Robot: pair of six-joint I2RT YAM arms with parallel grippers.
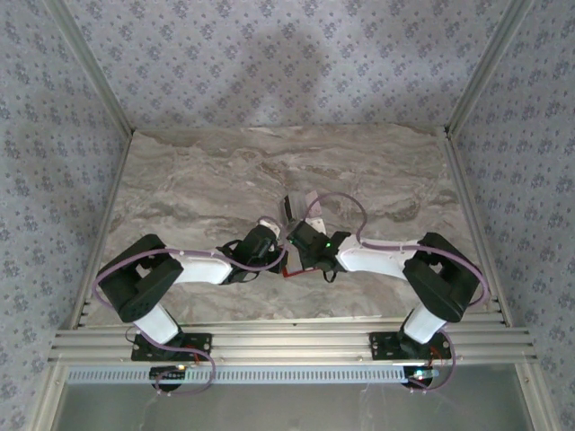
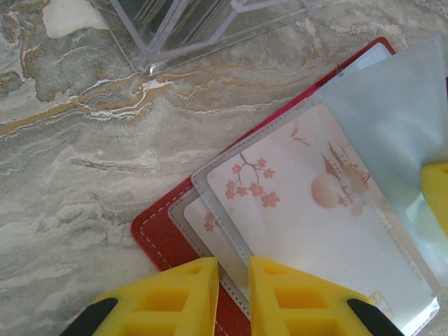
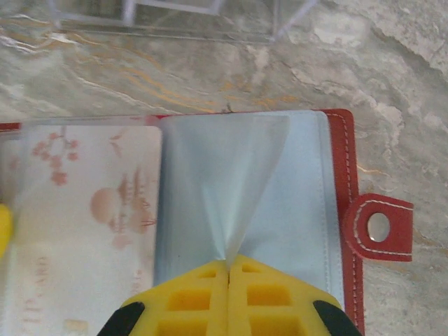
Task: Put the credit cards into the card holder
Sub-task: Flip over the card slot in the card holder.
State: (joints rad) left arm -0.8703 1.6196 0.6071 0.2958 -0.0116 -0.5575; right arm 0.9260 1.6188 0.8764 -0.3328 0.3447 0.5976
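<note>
**Right wrist view: right pincer [image 3: 229, 264] clenched on a pocket sheet [image 3: 224, 182] of the wallet [image 3: 341, 175]**

The wallet lies open on the marble table [image 3: 399, 84]. Its red edge and snap tab [image 3: 378, 227] are to the right of the pincer. The yellow fingers are pressed together with no gap, pinching the clear sheet at its near edge. The sheet stands up to them in a tented fold, directly ahead of the tips. Left of the fold, a pale card [image 3: 91, 203] printed with blossoms and a sun sits inside a clear pocket, next to the fold. A clear box [image 3: 175, 14] stands just beyond the wallet.

In the left wrist view, the left pincer [image 2: 233, 273] is at the wallet's near corner. Its fingers stand a narrow gap apart, and the edge of the pocket holding the card runs into that gap. I cannot tell whether they nip it. A second card [image 2: 208, 224] peeps from a lower pocket.

From the top view, both arms meet over the wallet, toward the near side of the table.
</note>
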